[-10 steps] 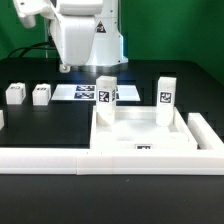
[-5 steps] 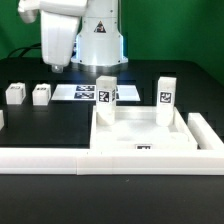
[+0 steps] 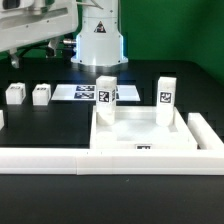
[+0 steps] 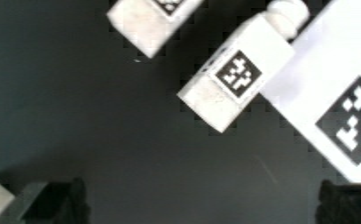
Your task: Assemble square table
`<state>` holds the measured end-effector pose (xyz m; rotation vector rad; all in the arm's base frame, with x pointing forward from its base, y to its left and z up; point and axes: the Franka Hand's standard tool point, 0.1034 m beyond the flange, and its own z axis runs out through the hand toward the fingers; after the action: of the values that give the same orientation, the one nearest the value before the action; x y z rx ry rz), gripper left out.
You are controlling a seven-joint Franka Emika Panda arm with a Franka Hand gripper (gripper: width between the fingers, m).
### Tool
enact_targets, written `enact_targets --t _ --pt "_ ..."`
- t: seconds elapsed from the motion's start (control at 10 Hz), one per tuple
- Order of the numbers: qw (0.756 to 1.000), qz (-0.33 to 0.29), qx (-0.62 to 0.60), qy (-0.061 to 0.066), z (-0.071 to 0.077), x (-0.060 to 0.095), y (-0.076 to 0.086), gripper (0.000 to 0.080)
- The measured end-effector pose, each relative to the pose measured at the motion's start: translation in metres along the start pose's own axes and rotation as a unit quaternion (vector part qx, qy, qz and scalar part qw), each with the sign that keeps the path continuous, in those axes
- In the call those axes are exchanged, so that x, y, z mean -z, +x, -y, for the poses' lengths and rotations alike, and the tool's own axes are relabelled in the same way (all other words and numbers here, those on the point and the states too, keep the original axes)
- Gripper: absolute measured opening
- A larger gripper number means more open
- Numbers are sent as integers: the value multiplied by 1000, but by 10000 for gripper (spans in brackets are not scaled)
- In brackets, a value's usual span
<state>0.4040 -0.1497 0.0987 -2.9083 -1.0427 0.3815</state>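
While the arm (image 3: 35, 30) reaches over the far corner on the exterior view's left, the black surface (image 3: 50, 125) below it lies mostly bare, with broad open room between the far row of parts and the rail (image 3: 60, 158) along the near edge. The top (image 3: 140, 135) sits right behind the rail toward the exterior view's right, rim up, and the corner legs (image 3: 107, 90) stand upright at its two far corners, well apart from each other. The marker board (image 3: 80, 92) lies flat just past the top's far edge. The loose legs (image 3: 41, 94) rest side by side beyond the board's end, on the exterior view's left, clear surface around them. In the wrist view one of them lies close along the board's edge, and I cannot tell whether they touch. The gripper (image 4: 203, 197) hangs above these legs, its fingers (image 4: 52, 200) spread wide, with only bare surface between them
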Motion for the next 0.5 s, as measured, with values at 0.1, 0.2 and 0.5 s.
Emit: enact_targets --t 0.1,0.2,0.5 --pt "999 0 -35 0 1 0 2 649" --pt "998 -1 -63 1 2 0 3 649" --pt "976 14 -216 21 7 -13 1 649"
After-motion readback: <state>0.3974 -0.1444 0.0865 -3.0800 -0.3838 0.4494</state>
